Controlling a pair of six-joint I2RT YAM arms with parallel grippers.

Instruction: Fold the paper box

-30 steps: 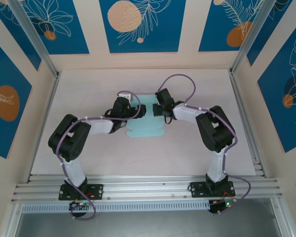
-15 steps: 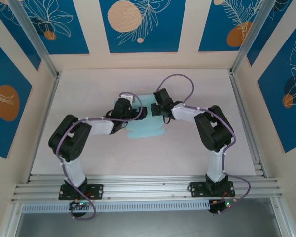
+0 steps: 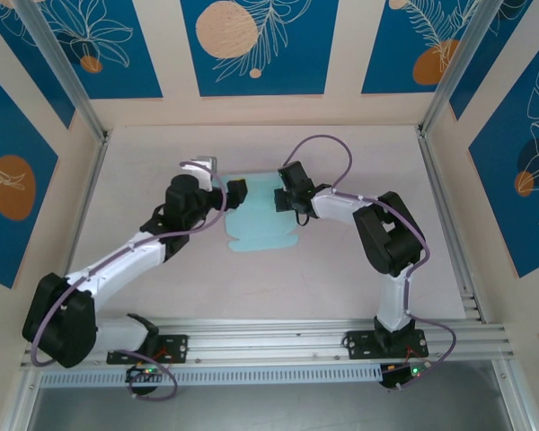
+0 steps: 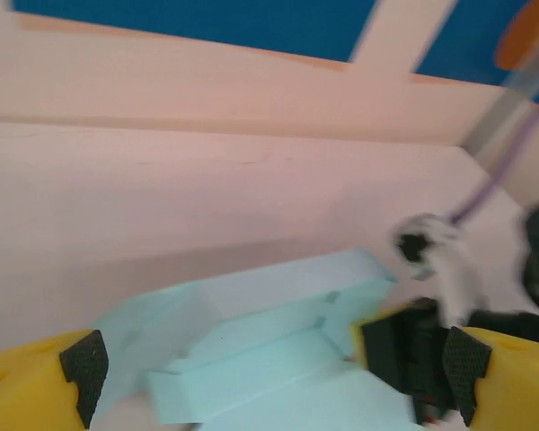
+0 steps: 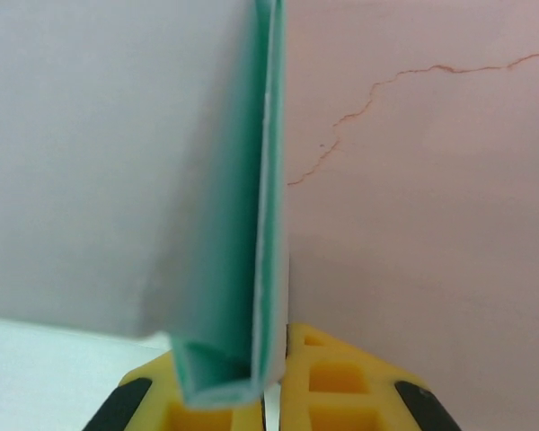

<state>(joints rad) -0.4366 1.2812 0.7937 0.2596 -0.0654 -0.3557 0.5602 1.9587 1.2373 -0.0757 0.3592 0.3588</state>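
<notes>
Finding: the paper box [image 3: 259, 230] lies near the middle of the table [image 3: 341, 162], between the two grippers, as a pale blue card sheet that is partly folded. In the left wrist view its far panels stand up as low walls and its near part lies flat. The left gripper [image 3: 237, 190] hangs well above the table near the sheet's left edge. Its jaws are wide apart and hold nothing, with the black pads [image 4: 83, 366] at opposite sides of that view. It is clear of the card. The right gripper [image 3: 279, 197] is at the sheet's far right edge, jaws narrow and pinched on an upright doubled flap [image 5: 265, 224] between yellow fingers [image 5: 341, 395]. A hairline crack [image 5: 404, 76] marks the table right of the flap.
</notes>
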